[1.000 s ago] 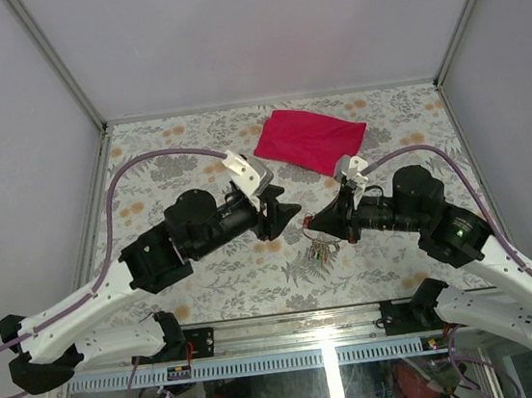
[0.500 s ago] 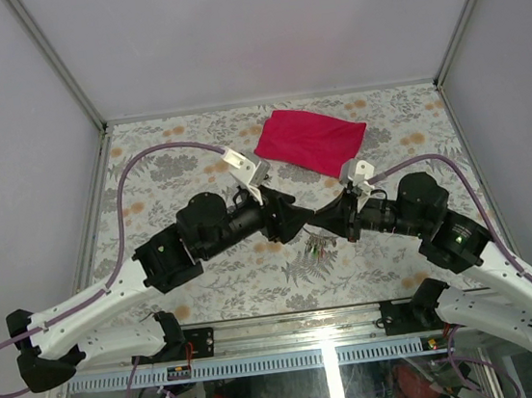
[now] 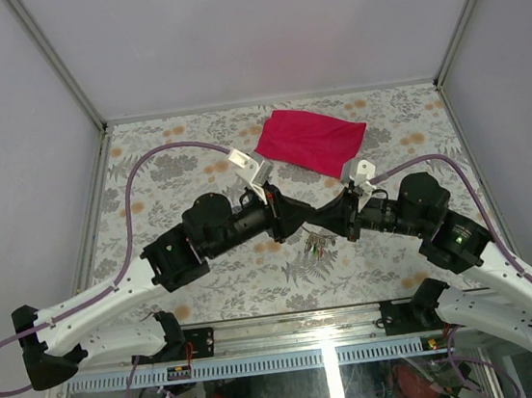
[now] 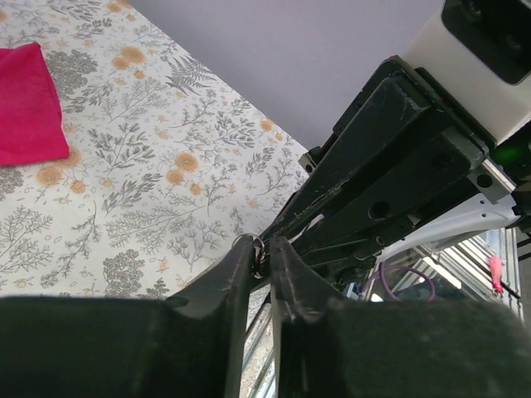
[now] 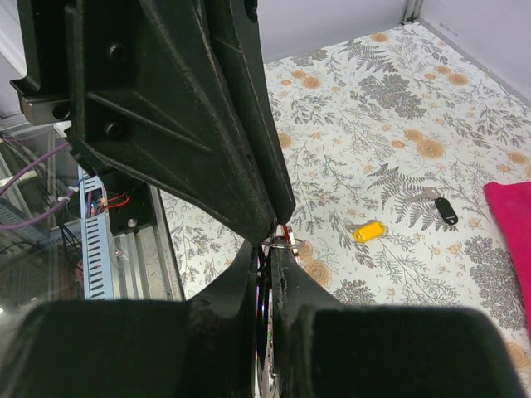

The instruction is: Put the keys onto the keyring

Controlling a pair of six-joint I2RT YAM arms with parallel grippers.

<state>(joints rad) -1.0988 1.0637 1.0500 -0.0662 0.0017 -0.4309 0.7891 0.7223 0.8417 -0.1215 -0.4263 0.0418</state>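
My left gripper (image 3: 304, 220) and right gripper (image 3: 321, 219) meet tip to tip above the table's near middle. The right gripper (image 5: 270, 247) is shut on the keyring (image 5: 280, 242). The ring's bunch of coloured keys (image 3: 318, 243) hangs below the tips. The left gripper (image 4: 261, 249) is closing on the ring, right against the right gripper's fingers (image 4: 373, 191). A small red key shows at the tips in the right wrist view (image 5: 287, 234). A yellow key (image 5: 367, 230) lies loose on the table, hidden by the left arm in the top view.
A magenta cloth (image 3: 310, 140) lies at the back centre; it also shows in the left wrist view (image 4: 29, 108). A small black-headed key (image 5: 444, 211) lies on the flowered table (image 3: 171, 138) near the yellow one. The metal rail (image 3: 295, 358) runs along the near edge.
My left gripper has moved right until its tips touch the right gripper's tips. The right gripper has hardly moved, with the key bunch hanging under it.
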